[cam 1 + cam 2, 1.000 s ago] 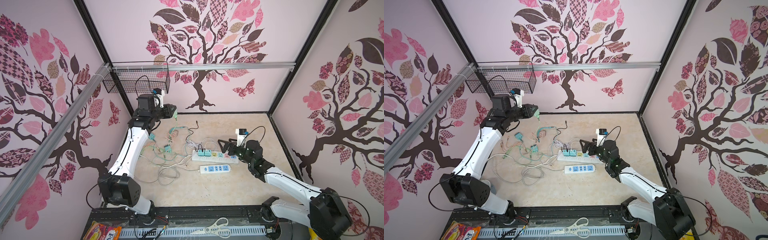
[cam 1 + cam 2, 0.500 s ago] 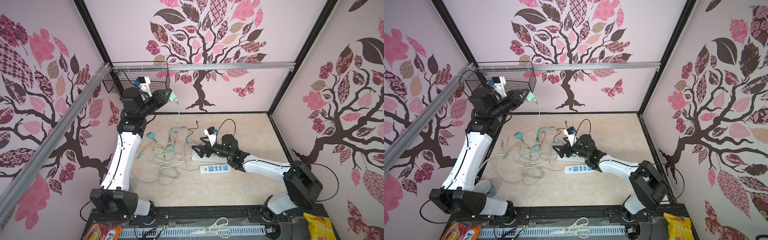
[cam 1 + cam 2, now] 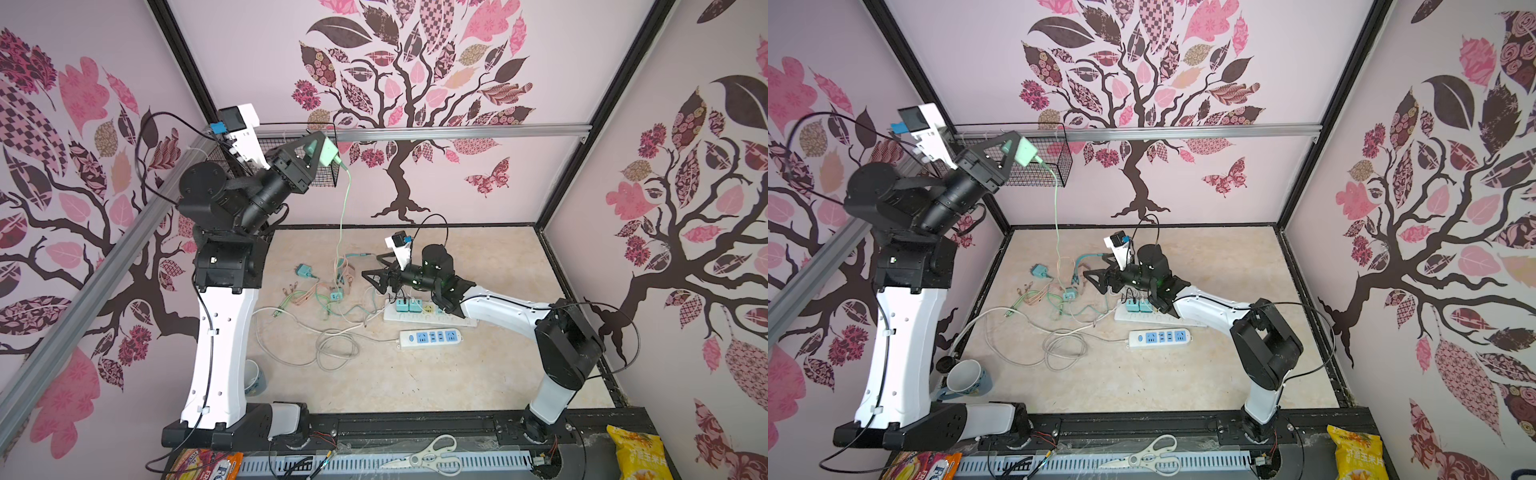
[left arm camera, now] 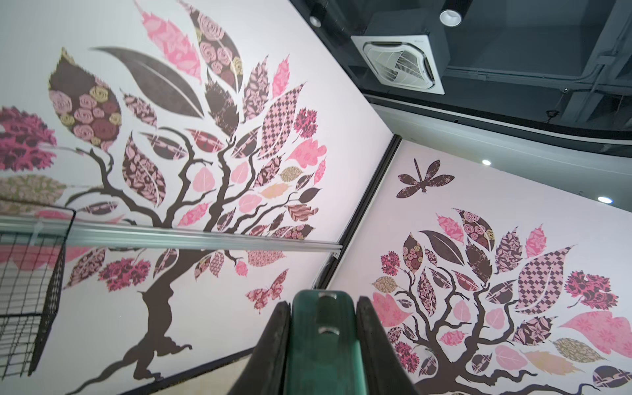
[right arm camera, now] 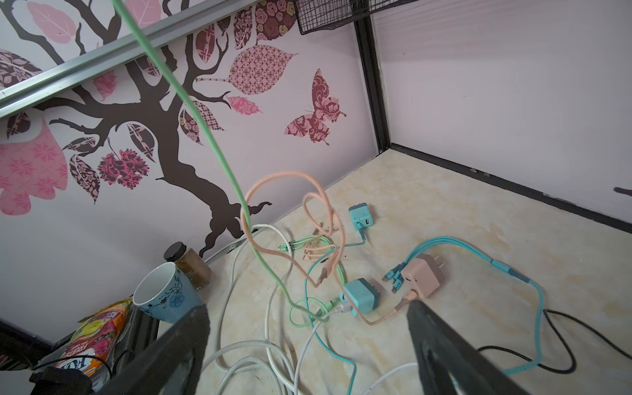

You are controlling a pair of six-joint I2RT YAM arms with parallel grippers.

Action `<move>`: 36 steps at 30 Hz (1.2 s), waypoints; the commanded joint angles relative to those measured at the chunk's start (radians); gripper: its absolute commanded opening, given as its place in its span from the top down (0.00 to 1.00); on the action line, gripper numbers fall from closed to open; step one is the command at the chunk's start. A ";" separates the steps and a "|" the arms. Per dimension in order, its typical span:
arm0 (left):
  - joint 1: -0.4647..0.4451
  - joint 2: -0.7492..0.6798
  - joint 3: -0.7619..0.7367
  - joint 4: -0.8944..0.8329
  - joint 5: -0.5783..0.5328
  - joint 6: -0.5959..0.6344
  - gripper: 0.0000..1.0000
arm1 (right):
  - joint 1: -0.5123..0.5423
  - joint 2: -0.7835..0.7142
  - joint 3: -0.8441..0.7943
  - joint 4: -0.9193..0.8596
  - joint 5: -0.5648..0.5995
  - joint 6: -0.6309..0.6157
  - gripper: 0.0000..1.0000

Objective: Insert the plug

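Beige marbled floor (image 3: 457, 374): mint-green square charger plug (image 3: 331, 153) is clamped in the left gripper (image 3: 318, 149), high over its back-left corner; right gripper (image 3: 371, 268) is spread. Green cable (image 3: 343, 208) should be kept slack on descent to white power strip (image 3: 415, 318).

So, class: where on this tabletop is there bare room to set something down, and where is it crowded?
Bare: the tabletop between the blue-socket power strip and the front rail, and the far right corner behind the right arm. Crowded: the cable tangle left of the white power strip.
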 commanded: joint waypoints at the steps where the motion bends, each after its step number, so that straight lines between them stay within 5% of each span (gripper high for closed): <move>1: -0.001 -0.082 0.023 0.008 -0.113 0.107 1.00 | 0.009 0.026 0.047 0.020 -0.046 -0.002 0.07; 5: 0.000 -0.097 -0.131 0.033 -0.093 0.076 1.00 | 0.021 0.026 0.030 0.051 -0.116 -0.032 0.08; 14: -0.001 -0.110 -0.250 0.079 -0.056 -0.026 1.00 | 0.085 0.098 0.056 0.079 0.005 -0.030 0.08; 22: -0.001 -0.163 -0.356 0.104 -0.069 0.023 1.00 | 0.103 0.204 0.210 0.080 0.015 -0.036 0.11; 30: -0.001 -0.184 -0.348 0.060 -0.092 0.060 1.00 | 0.111 0.356 0.389 0.065 -0.022 -0.017 0.29; 36: -0.001 -0.209 -0.334 0.000 -0.130 0.102 1.00 | 0.114 0.375 0.334 0.076 0.097 0.017 0.68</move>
